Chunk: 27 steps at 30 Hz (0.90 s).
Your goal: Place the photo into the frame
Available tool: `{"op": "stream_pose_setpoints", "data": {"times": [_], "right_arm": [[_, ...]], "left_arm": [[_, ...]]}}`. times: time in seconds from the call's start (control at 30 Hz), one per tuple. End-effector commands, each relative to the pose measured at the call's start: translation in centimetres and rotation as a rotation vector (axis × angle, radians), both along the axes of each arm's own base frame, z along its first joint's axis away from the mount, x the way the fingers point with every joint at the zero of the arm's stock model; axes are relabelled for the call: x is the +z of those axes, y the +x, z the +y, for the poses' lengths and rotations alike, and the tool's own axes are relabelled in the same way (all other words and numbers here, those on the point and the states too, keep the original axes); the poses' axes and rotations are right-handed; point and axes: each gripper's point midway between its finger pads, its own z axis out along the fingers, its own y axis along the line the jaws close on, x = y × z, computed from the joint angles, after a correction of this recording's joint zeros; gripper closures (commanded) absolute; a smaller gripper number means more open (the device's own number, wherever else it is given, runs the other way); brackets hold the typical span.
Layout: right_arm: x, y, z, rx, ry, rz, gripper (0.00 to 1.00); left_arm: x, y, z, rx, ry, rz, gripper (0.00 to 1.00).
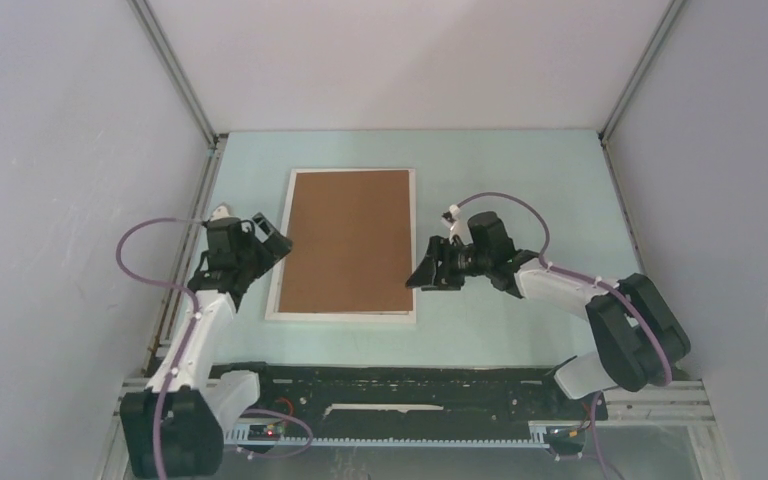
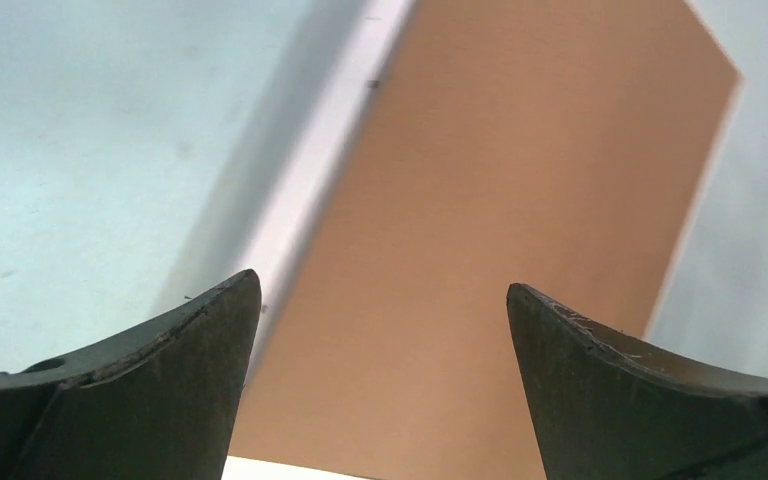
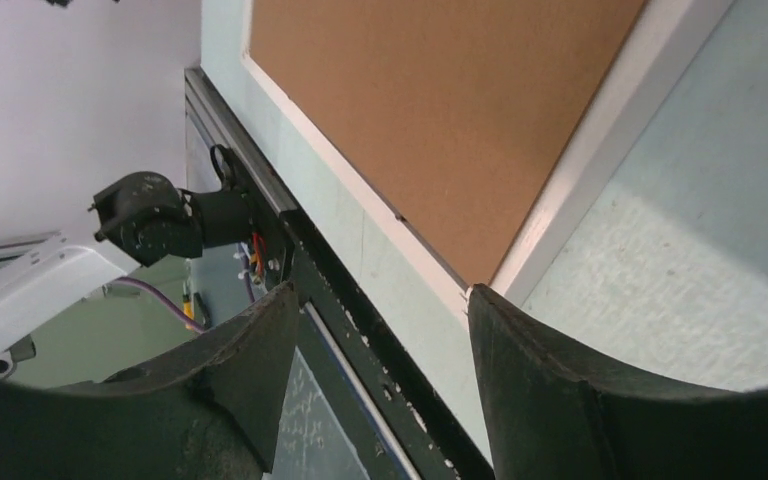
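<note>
At counter [image 1: 500, 170] left: left claw [image 1: 278, 240] wide open, empty, at left rim of frame [image 1: 345, 316]. Left of centre: frame flat on counter, brown backing board [image 1: 350, 240] filling it. Right: right claw [image 1: 422, 275] partly open, empty, by frame's near right corner.

frame [image 1: 340, 316]: thin, white, rectangular
pose: flat, long sides running front to back
state: brown board [image 1: 348, 240] fills its opening
place: left half of the pale green table [image 1: 520, 180]

Robot lab test cell: plain white enclosure walls [image 1: 50, 150] w/ alu corner rails [image 1: 175, 70], pale-green bench [image 1: 520, 170], left arm [image 1: 195, 330] & right arm [image 1: 570, 285] bolted at black base rail [image 1: 410, 385], purple cabling [image 1: 145, 235].
</note>
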Motion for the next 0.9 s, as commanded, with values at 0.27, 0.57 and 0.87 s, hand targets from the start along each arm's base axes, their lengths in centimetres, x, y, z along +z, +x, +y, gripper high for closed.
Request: {"op": "stream_pose_setpoints", "data": {"times": [0.27,0.57,0.87], "right_arm": [[-1.5,-0.1,0.5,-0.015,-0.052,0.095,0.29],[-2.9,-0.1,1.3,0.014,-0.069,0.118,0.35],[-4.1,0.2,2.2,0.023,-0.081,0.138,0.41]], "left_arm": [[-9.1,-1.3,3.5,0.162,-0.114,0.240,0.00],[-11.5,-3.3,2.0,0.169,-0.194,0.227,0.00],[-11.4,-4.0,1.8,0.169,-0.203,0.212,0.00]]}}
